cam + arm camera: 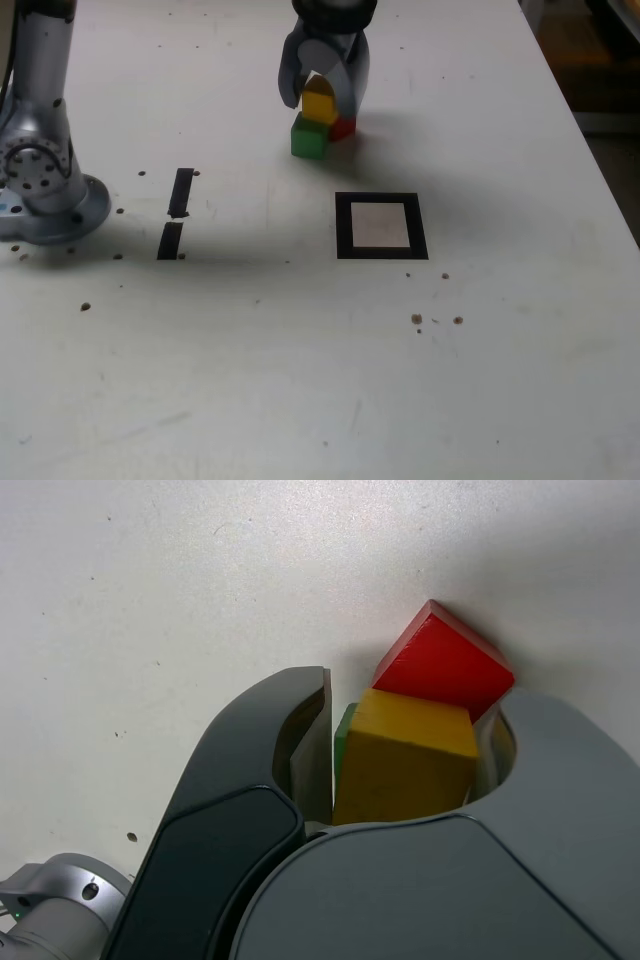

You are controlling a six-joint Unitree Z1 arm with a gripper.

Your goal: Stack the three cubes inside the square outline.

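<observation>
Your gripper point(320, 108) straddled the yellow cube point(405, 765), whether clenched I can't tell, near green point(309, 140) and red cubes point(445, 660).

A robotics lab or test bench, judging by the robot arm point(42, 140) over a tape-marked white tabletop point(230, 370).

Your exterior view looks steeply down from well back, taking in the white tabletop point(250, 350); your wrist view peers close over the fingers, facing the cubes; both share the yellow cube point(319, 103) point(408, 755), near twelve o'clock in the exterior view
</observation>
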